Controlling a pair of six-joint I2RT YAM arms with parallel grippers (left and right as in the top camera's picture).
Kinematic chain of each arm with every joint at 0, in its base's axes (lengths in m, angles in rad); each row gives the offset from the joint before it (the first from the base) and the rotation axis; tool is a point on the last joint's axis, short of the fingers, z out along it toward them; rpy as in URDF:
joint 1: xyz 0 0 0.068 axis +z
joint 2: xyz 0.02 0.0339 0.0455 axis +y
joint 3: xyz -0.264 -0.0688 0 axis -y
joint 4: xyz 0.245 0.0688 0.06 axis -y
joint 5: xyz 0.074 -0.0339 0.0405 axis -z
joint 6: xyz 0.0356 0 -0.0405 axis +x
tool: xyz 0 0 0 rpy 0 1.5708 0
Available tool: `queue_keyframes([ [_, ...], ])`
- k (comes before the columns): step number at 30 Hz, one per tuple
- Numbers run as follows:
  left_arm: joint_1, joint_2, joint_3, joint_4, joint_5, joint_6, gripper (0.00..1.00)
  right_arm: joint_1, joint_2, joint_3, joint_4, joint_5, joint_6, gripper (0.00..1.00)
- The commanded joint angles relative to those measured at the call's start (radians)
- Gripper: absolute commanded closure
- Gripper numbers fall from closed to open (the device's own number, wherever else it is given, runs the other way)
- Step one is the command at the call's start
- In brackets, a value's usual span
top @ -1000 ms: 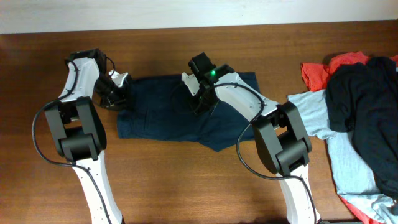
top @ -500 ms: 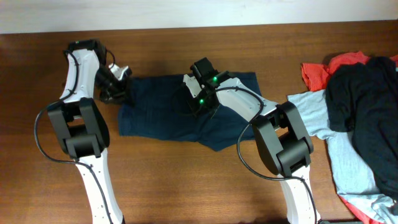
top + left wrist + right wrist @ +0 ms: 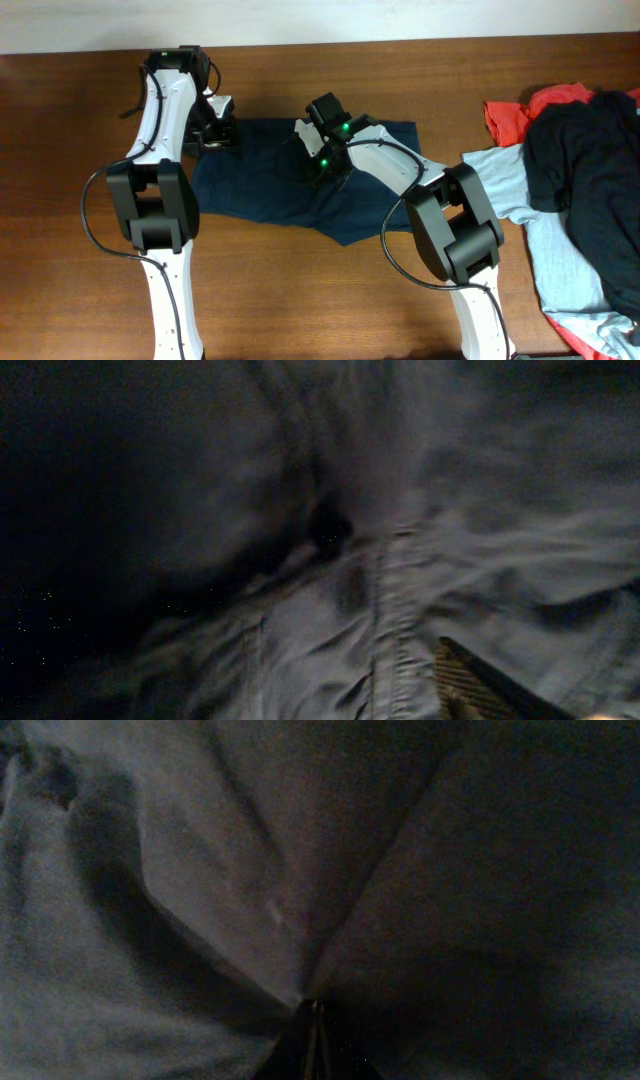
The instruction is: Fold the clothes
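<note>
Shorts update: the navy shorts (image 3: 270, 185) are lying roughly mid-table (image 3: 300, 300), spread out but rumpled, w/ a loose flap poking toward the near side. Def not folded yet imo.

Right gripper (image 3: 322, 165) is down on the middle of the shorts, toward the far edge. Its cam shows the fingertips (image 3: 313, 1030) pressed together w/ creases in the cloth running straight into them, so it looks like it's pinching a bit of the fabric.

Left gripper (image 3: 218, 132) is at the far left corner of the shorts, right by the edge. Its cam is blurry navy cloth up close w/ one finger at the lower right, so I can tell the claw is spread and hasn't got anything.

Step in hand, my guess: pinning the middle while the left claw regrips the left end, to straighten the cloth and set up the first fold. Next move prob needs both claws gripping properly, then lifting and carrying the far edge over toward the near side w/o the cloth bunching.

Off to the right there's a pile, well apart: red garment (image 3: 510, 115), light blue T-shirt (image 3: 500, 175), some dark garment (image 3: 590, 160) on top. Not touched.
</note>
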Motion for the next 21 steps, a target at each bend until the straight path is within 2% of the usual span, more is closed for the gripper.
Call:
queue_keyframes([
  [1, 0.032, 0.006, 0.010, -0.027, -0.153, -0.083, 0.16, 0.002, 0.019, -0.032, -0.011, 0.024, 0.009, 0.96],
  [2, 0.042, 0.006, 0.010, -0.033, -0.146, -0.084, 0.13, 0.002, 0.019, -0.032, -0.011, 0.024, 0.009, 0.95],
  [3, 0.054, 0.006, 0.010, -0.039, -0.128, -0.084, 0.04, 0.002, 0.019, -0.032, -0.011, 0.024, 0.009, 0.95],
  [4, 0.063, 0.006, 0.010, -0.045, -0.106, -0.083, 0.01, 0.002, 0.019, -0.032, -0.010, 0.024, 0.009, 0.95],
  [8, 0.091, 0.006, -0.024, -0.051, -0.034, -0.072, 0.01, 0.002, 0.019, -0.032, -0.010, 0.024, 0.009, 0.96],
  [21, 0.093, 0.006, -0.300, 0.103, -0.037, -0.072, 0.01, 0.002, 0.019, -0.032, -0.014, 0.024, 0.009, 0.95],
])
